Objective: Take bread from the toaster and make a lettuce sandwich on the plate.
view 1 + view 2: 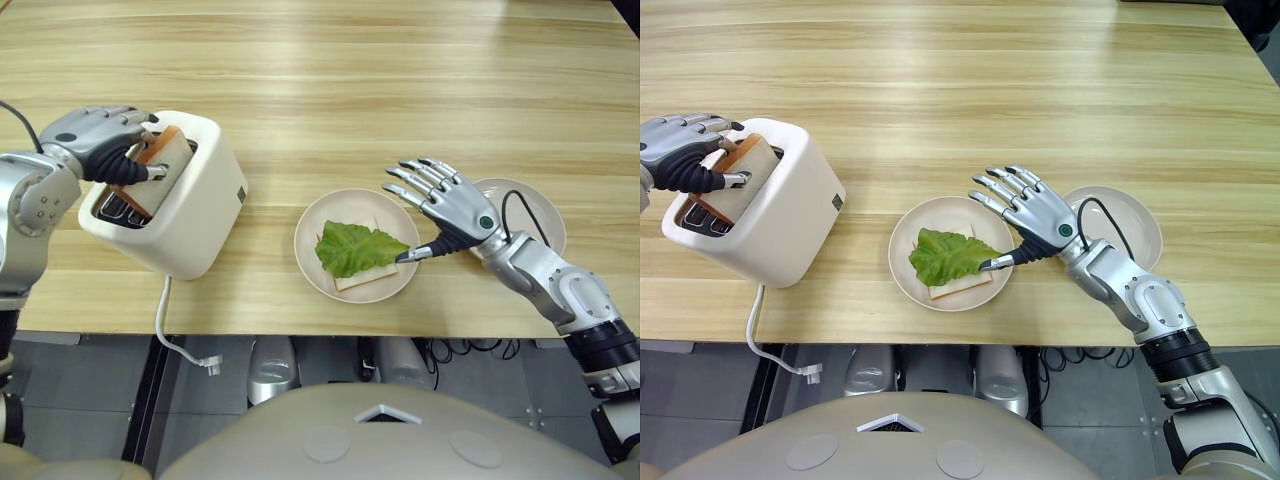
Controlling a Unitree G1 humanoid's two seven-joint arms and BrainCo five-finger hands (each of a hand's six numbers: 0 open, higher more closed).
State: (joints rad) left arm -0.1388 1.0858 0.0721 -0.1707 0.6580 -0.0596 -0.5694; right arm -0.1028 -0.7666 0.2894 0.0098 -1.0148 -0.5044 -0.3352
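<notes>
Plate [330, 210]: lettuce [358, 248] lying on bread [365, 281]; right hand [450, 200] hovering spread, empty, possibly nudging lettuce. Left hand [100, 135] gripping slice [165, 160] in toaster [205, 215], risking slip.

Bright, even light; soft shadows

Lettuce leaf [358, 247] covers most of the bread slice [365, 280] on the plate [340, 205], the toaster [195, 210] and left hand [105, 140] conceal much of the second slice [165, 162], and the right hand [455, 205] overlaps part of the side plate [545, 207].
</notes>
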